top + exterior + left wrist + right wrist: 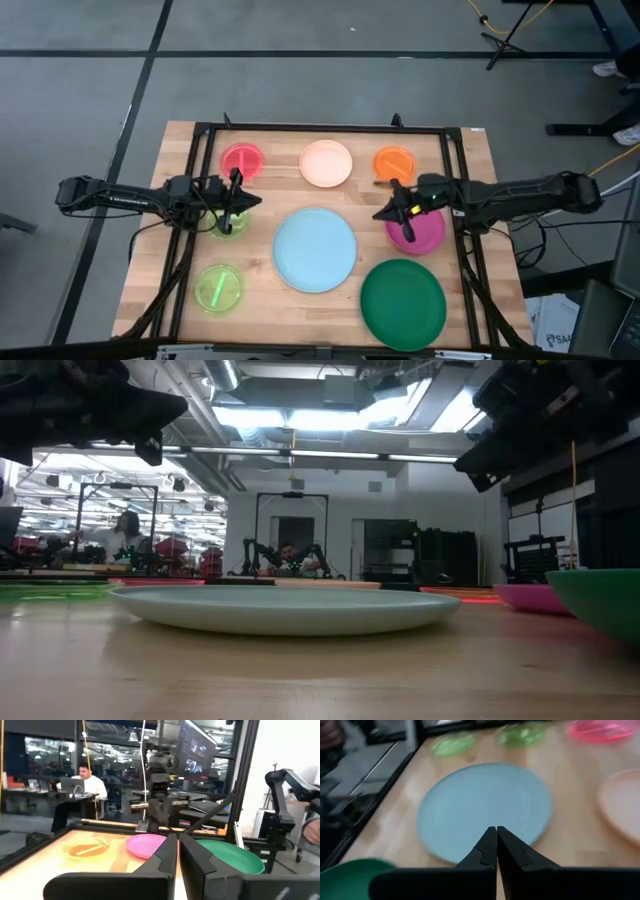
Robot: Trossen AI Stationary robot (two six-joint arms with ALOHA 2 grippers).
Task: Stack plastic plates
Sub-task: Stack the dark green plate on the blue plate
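Observation:
Eight plates lie flat and apart on the wooden table: small red [241, 160], cream [326, 163], small orange [395, 163], magenta [420, 230], large light blue [315, 249], large dark green [403, 298], and two neon green ones [228, 224] [218, 288]. My left gripper [255, 200] is shut and empty, raised above the table between the upper neon green plate and the light blue plate. My right gripper [380, 213] is shut and empty, raised beside the magenta plate, pointing at the light blue plate [485, 810].
A black frame [320, 128] runs round the table's far edge and sides. The plates take up less than half of the tabletop; bare wood shows between them. A person sits at a desk [82, 785] in the room beyond the table.

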